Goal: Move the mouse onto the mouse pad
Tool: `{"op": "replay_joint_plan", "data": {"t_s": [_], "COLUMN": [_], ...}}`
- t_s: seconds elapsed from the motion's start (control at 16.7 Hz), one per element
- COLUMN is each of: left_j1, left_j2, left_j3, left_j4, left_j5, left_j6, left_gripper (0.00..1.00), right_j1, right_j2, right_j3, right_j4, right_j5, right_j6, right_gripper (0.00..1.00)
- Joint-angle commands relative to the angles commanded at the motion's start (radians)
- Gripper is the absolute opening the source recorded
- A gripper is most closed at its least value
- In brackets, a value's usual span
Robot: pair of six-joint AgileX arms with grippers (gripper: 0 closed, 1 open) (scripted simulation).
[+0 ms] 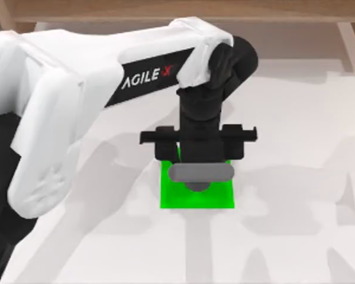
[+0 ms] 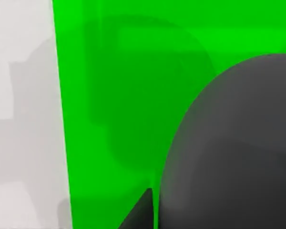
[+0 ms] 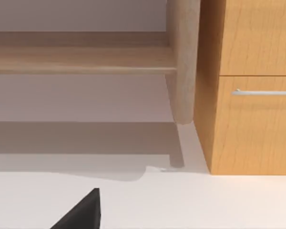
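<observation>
The bright green mouse pad (image 1: 171, 198) lies flat on the white table near its middle. My left gripper (image 1: 198, 177) hangs straight over the pad, its light grey bar crossing the pad's far half. The dark grey mouse (image 1: 196, 187) peeks out just under that bar, within the pad's outline. In the left wrist view the mouse (image 2: 233, 152) is a large dark dome over the green pad (image 2: 124, 71), with one dark fingertip (image 2: 138, 217) close against its side. The gripper looks shut on the mouse. Whether the mouse rests on the pad or hovers just above it I cannot tell.
The white table (image 1: 296, 118) spreads out around the pad. A wooden shelf edge (image 1: 177, 9) runs along the back. A dark part of my parked right gripper (image 3: 81, 212) faces a wooden cabinet (image 3: 257, 119) and the side panel of a wooden shelf.
</observation>
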Motion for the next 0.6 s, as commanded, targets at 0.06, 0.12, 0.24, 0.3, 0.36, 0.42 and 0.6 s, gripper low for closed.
{"op": "replay_joint_plan", "data": {"t_s": [0.06,0.12,0.24,0.3,0.36,0.42,0.6], "left_j1": [0.0,0.0,0.0,0.0,0.0,0.0,0.0], "left_j2": [0.0,0.0,0.0,0.0,0.0,0.0,0.0], "left_j3": [0.0,0.0,0.0,0.0,0.0,0.0,0.0], "left_j4": [0.0,0.0,0.0,0.0,0.0,0.0,0.0], "left_j5": [0.0,0.0,0.0,0.0,0.0,0.0,0.0], "left_j6": [0.0,0.0,0.0,0.0,0.0,0.0,0.0], "left_gripper": [0.6,0.68,0.83,0.9,0.98,1.0,1.0], "right_j1": [0.0,0.0,0.0,0.0,0.0,0.0,0.0], "right_j2": [0.0,0.0,0.0,0.0,0.0,0.0,0.0], "right_j3": [0.0,0.0,0.0,0.0,0.0,0.0,0.0], "right_j4": [0.0,0.0,0.0,0.0,0.0,0.0,0.0], "right_j5": [0.0,0.0,0.0,0.0,0.0,0.0,0.0], "right_j6": [0.0,0.0,0.0,0.0,0.0,0.0,0.0], "right_gripper": [1.0,1.0,1.0,1.0,1.0,1.0,1.0]}}
